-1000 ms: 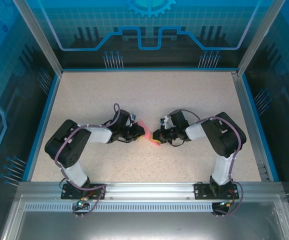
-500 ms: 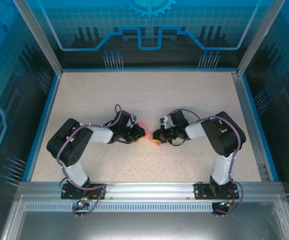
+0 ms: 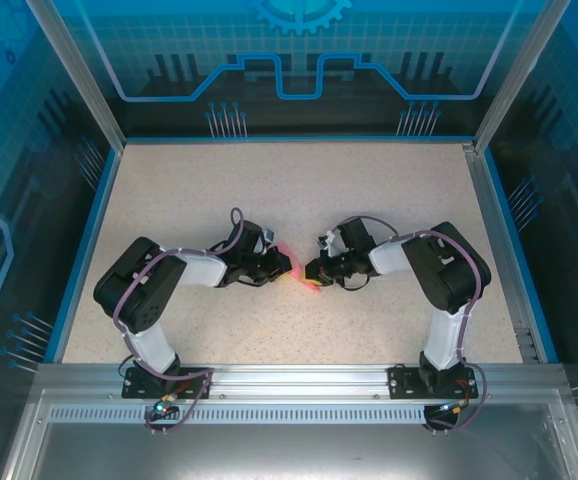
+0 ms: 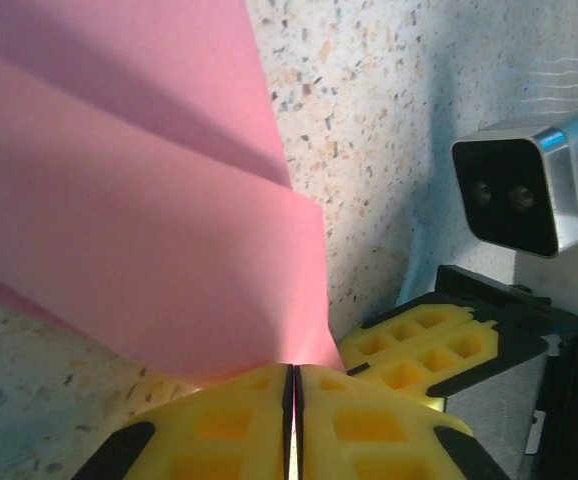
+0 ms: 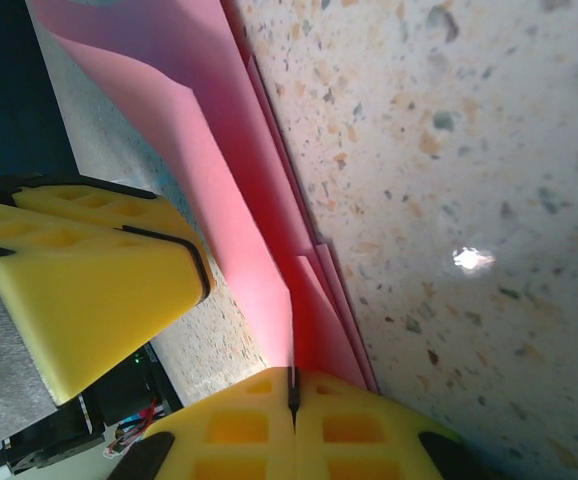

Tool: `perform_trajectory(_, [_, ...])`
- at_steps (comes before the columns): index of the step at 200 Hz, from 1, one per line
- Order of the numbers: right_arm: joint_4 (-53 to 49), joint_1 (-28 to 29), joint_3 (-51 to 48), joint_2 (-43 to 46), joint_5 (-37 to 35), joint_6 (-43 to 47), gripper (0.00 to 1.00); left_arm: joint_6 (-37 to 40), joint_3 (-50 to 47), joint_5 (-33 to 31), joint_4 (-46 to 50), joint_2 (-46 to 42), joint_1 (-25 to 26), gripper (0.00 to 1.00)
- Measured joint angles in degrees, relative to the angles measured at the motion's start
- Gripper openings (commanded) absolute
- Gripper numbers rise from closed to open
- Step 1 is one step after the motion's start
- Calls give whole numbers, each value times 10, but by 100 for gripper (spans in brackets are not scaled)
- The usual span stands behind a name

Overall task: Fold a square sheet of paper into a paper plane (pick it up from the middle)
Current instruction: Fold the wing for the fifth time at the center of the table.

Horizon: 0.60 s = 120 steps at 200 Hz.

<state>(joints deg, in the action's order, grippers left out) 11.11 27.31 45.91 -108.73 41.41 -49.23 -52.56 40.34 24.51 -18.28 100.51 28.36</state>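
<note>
We look down on a speckled beige tabletop (image 3: 299, 180) inside a blue-walled enclosure. Two robot arms are bolted at the tabletop's near edge, the left arm (image 3: 159, 290) at its near-left and the right arm (image 3: 439, 280) at its near-right. Both bend inward so that their tips meet near the middle of the tabletop. The pink paper (image 3: 289, 265) sits there between the two tips as a small folded piece, a little nearer than the tabletop's centre.

From the left wrist camera, we see the left jaws slightly open. Their yellow fingers (image 4: 219, 430) stand a narrow gap apart, and the pink paper (image 4: 139, 230) lies at their tips, but these jaws are not closed on it. The paper spreads away in two broad panels with a fold between them, above the speckled tabletop. Next to it we see a yellow finger (image 4: 419, 350) of the right jaws and a small silver-edged camera (image 4: 529, 190) on the right arm.

From the right wrist camera, the right jaws are closed tight. Their yellow fingers (image 5: 229, 430) pinch the pink paper (image 5: 219, 190) in the seam between them. Several stacked layer edges show next to that seam, running low along the tabletop. We cannot tell whether they touch it. A yellow finger (image 5: 79, 290) of the left jaws shows at the paper's other side.
</note>
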Motion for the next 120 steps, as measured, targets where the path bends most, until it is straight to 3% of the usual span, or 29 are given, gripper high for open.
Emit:
perform_trajectory(71, [-14, 0, 6, 0, 0, 5, 4, 0, 22, -2, 46, 19, 0, 10])
perform_trajectory(120, [-37, 0, 19, 0, 1, 16, 12, -1, 48, -11, 97, 23, 3, 8])
